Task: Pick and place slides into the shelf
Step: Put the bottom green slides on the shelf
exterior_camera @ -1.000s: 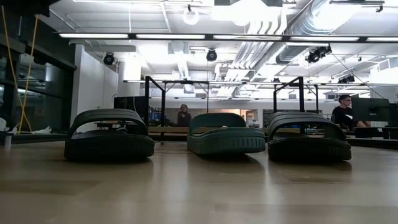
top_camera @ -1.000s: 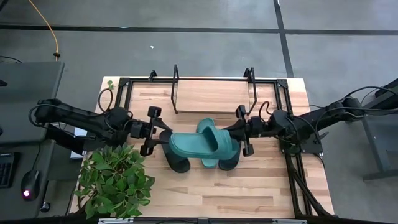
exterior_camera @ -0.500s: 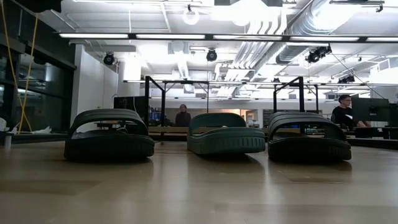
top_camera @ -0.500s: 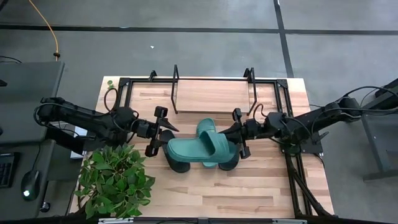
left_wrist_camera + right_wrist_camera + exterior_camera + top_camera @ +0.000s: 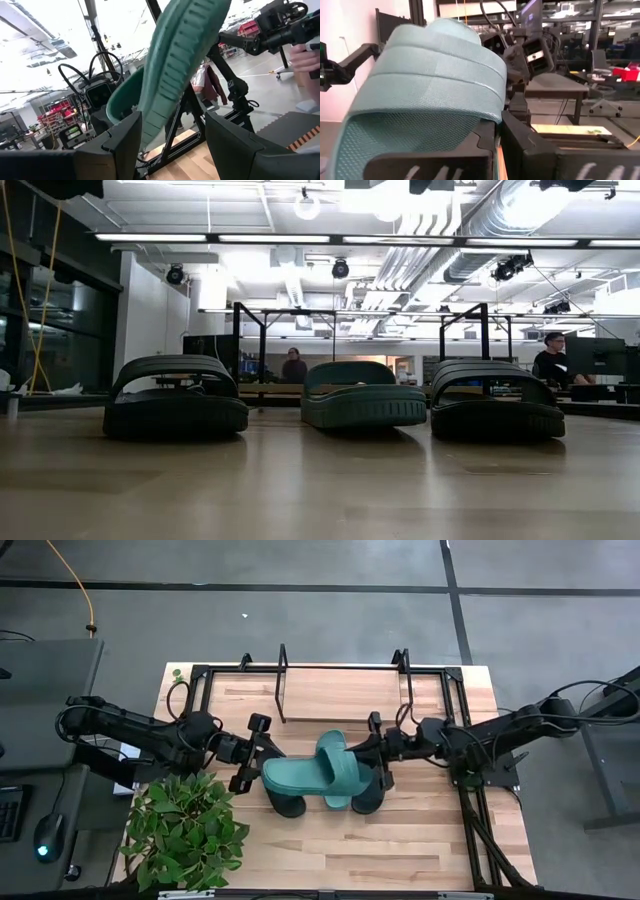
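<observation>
One teal slide (image 5: 310,776) hangs in the air over the table's middle, lying left to right with its strap (image 5: 345,772) toward the right. My left gripper (image 5: 266,752) is part open at its left end. My right gripper (image 5: 364,752) is shut and sits right at the strap end; in the right wrist view the strap (image 5: 435,65) fills the frame just past the fingers. Two black slides (image 5: 175,402) (image 5: 497,405) and a second teal slide (image 5: 363,398) rest on their soles on the table below. The shelf (image 5: 340,695) stands at the far edge. My left gripper has its two open fingers by the teal slide's strapless end (image 5: 149,127), not yet around it (image 5: 122,142), coming level from the table's left, along the slide. The ribbed sole (image 5: 175,65) runs away from the fingers. The slide is lifted clear of the table. My right gripper: its shut fingers (image 5: 520,140) hold the strap's edge.
A leafy green plant (image 5: 185,830) stands at the table's near left corner, close under my left arm. Black metal framing (image 5: 470,810) runs along the table's right side. People sit in the room beyond the table (image 5: 553,355).
My right gripper has moved toward the table's left and slightly down, carrying the slide along by its strap end. My left gripper edged toward the right at first, then kept still. The held teal slide has shifted a little toward the left, still clear of the table.
</observation>
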Tool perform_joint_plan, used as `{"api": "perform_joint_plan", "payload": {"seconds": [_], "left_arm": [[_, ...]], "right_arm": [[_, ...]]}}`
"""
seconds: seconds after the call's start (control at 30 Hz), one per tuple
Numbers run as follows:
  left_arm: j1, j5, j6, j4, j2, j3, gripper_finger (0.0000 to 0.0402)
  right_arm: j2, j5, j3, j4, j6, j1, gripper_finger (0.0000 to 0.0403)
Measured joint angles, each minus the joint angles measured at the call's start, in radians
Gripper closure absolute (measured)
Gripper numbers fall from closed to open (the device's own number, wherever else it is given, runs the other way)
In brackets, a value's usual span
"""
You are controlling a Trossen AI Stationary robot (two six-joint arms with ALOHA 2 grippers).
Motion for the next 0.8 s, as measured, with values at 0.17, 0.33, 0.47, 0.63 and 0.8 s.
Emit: {"api": "perform_joint_plan", "payload": {"seconds": [0.17, 0.33, 0.47, 0.63, 0.8], "left_arm": [[0.000, 0.000, 0.000, 0.000, 0.000, 0.000, 0.0202], [0.000, 0.026, -0.002, 0.001, 0.000, 0.000, 0.0202], [0.001, 0.026, -0.004, 0.001, 0.000, 0.000, 0.0202], [0.000, 0.028, -0.004, 0.001, 0.000, 0.000, 0.0202], [0.000, 0.025, -0.004, 0.001, 0.000, 0.000, 0.0202]], "right_arm": [[0.021, -0.012, 0.000, 0.020, 0.019, -0.014, 0.0402], [0.043, -0.016, 0.000, 0.020, 0.038, -0.034, 0.0402], [0.064, -0.023, 0.000, 0.024, 0.049, -0.051, 0.0402], [0.089, -0.065, 0.000, 0.042, 0.087, -0.075, 0.0402], [0.106, -0.073, 0.001, 0.060, 0.098, -0.080, 0.0402]]}}
